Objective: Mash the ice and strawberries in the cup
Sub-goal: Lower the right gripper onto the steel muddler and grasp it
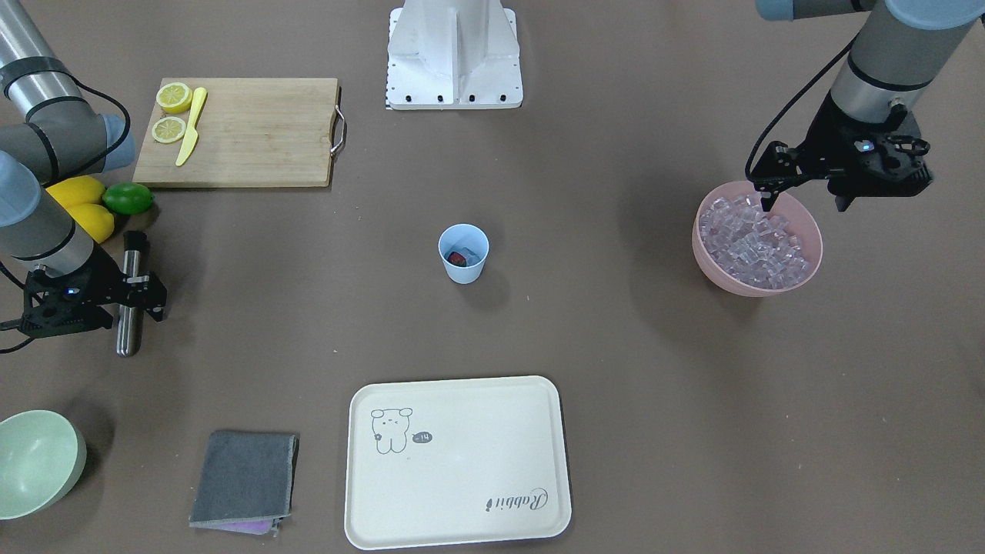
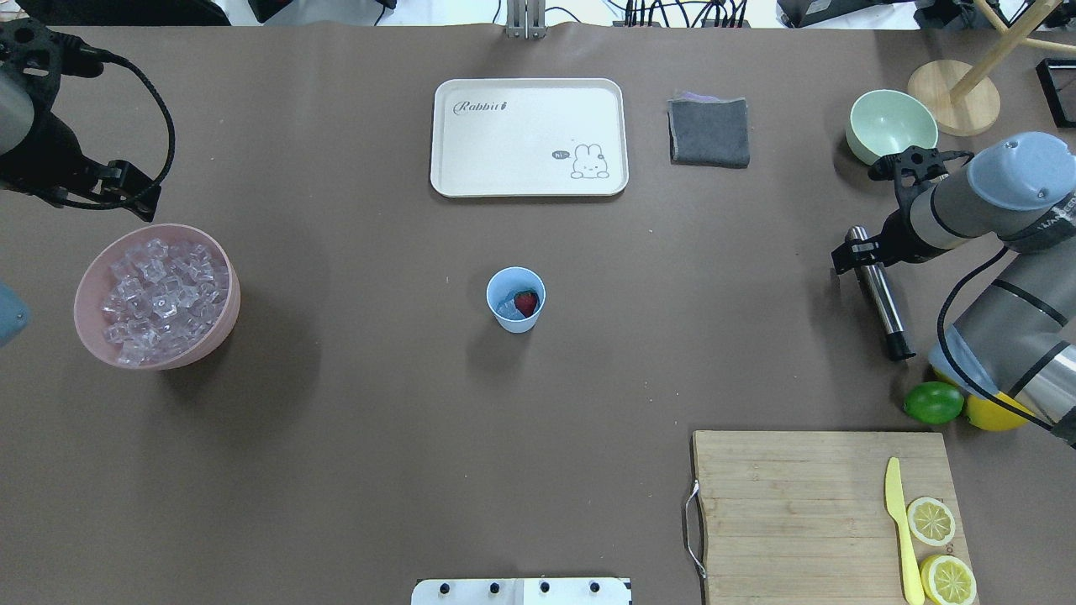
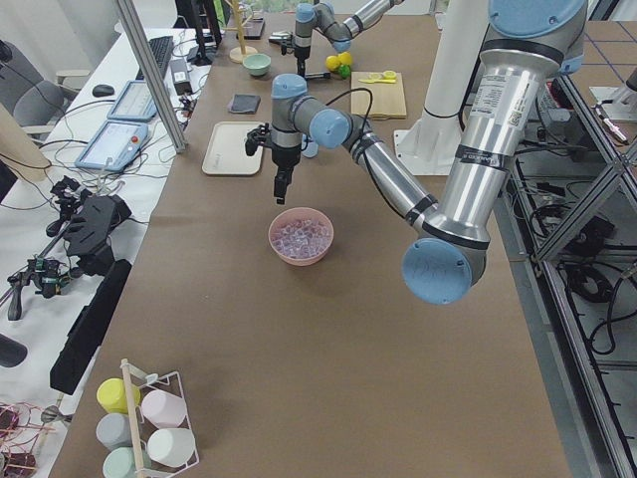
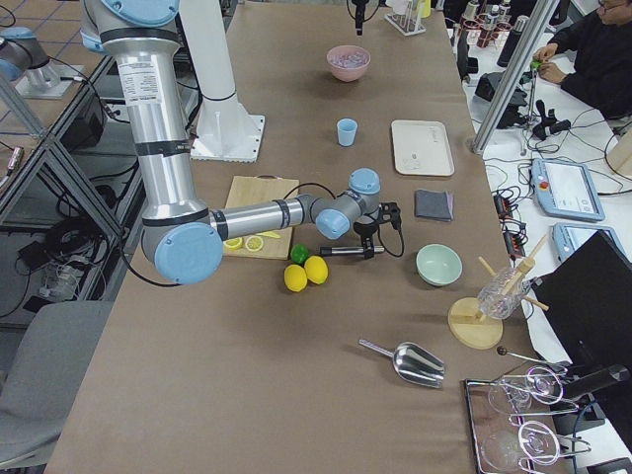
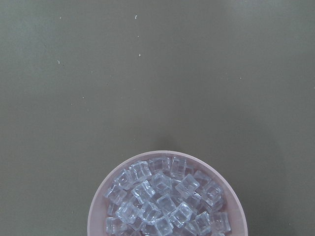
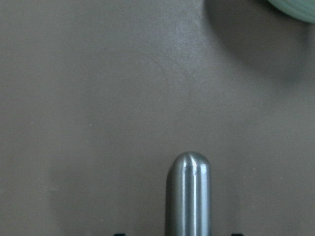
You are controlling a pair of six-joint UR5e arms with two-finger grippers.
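Note:
The pale-blue cup (image 1: 463,265) stands upright mid-table and also shows in the overhead view (image 2: 515,319). Inside it lie the red strawberry (image 2: 526,302) and some ice (image 2: 506,308). Many more ice cubes (image 1: 754,242) fill the pink bowl (image 1: 814,231). My left gripper (image 1: 767,201) hangs above that bowl's rim, fingers apart and empty. My right gripper (image 1: 132,298) is open and low at the table. It straddles the rounded end of a steel muddler (image 1: 128,331) lying there, with gaps on both sides in the right wrist view (image 6: 188,196).
A wooden cutting board (image 1: 254,131) holds two lemon halves and a yellow knife. Two lemons (image 1: 85,204) and a lime (image 1: 128,198) lie beside the right arm. A pale-green bowl (image 1: 35,462), a grey cloth (image 1: 242,477) and a cream tray (image 1: 458,462) sit along the far edge.

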